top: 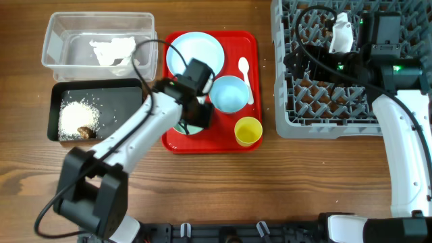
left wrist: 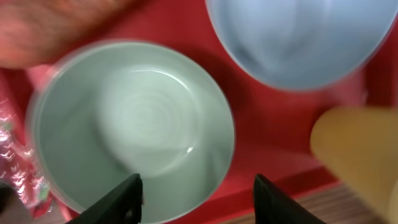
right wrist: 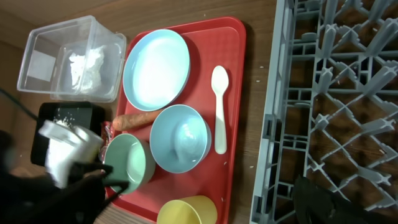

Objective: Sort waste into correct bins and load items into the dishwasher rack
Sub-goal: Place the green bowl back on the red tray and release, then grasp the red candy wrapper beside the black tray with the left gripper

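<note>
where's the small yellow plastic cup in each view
Overhead: small yellow cup at the flat red tray's lower right corner.
Left wrist: the cup is blurred, at the right edge.
Right wrist: the cup is at the bottom edge, partly cut off.
Shared landmark: the round light-blue bowl beside it.

Red tray [right wrist: 236,37] holds plate [right wrist: 155,70], spoon [right wrist: 219,109], light-blue bowl [right wrist: 180,138], pale-green bowl [right wrist: 132,163], yellow cup [right wrist: 186,211] — carrot [right wrist: 134,119] between plate and pale-green bowl. Clear tub [right wrist: 50,56] upper left, napkin [right wrist: 87,62] inside. Rack [right wrist: 336,106] — right side.
</note>
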### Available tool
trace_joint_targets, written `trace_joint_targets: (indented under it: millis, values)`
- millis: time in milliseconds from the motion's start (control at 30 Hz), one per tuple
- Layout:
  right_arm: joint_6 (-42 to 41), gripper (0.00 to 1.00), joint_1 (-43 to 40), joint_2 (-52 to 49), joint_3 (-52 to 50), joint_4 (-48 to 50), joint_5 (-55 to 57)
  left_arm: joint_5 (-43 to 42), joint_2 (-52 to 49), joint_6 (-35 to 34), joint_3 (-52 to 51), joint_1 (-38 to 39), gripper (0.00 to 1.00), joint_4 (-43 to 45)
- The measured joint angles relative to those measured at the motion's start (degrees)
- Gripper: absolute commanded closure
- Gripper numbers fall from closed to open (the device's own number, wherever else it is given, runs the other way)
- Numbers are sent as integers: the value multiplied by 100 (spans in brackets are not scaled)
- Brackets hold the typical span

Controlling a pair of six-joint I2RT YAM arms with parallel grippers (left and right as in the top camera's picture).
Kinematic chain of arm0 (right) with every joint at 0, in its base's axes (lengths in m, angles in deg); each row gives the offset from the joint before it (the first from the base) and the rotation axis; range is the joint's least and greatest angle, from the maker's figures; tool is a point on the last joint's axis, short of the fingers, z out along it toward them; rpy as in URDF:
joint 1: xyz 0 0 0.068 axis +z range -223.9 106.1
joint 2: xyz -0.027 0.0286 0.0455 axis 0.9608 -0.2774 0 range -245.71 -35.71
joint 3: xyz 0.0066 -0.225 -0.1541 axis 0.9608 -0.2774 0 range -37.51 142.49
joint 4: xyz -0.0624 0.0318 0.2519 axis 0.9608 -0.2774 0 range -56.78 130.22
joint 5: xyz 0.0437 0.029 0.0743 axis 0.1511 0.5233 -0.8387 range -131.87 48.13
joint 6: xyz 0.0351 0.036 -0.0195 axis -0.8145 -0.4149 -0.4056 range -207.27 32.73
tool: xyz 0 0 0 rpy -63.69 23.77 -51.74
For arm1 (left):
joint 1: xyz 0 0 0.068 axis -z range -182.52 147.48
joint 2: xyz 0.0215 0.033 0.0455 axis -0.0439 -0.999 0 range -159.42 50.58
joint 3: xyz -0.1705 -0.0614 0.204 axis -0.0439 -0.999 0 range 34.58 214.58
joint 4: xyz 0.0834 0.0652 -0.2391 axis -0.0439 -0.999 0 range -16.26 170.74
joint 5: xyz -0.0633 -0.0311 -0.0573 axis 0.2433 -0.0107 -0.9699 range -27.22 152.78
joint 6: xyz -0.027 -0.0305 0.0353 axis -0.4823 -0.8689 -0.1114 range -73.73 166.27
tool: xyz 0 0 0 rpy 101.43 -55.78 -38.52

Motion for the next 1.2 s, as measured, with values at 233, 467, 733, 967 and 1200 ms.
trace_joint_targets:
  millis: [233, 467, 733, 967, 1200]
  values:
    - [2, 0, 0, 0, -2, -7, 0, 542, 210, -3593, 175, -1108, 48, -656]
    - [2, 0, 0, 0, 0, -35, 0, 667, 210, -6878, -424, -1255, 43, -605]
    - [151, 0, 0, 0, -2, -293, 68, 1259, 210, -8771, -1145, -1255, 40, 42]
    - [151, 0, 0, 0, -2, -306, 131, 1696, 210, -8970, -1408, -1257, 38, 577]
    - [151, 0, 0, 0, -2, -308, 149, 1738, 186, -8859, -1534, -1257, 38, 793]
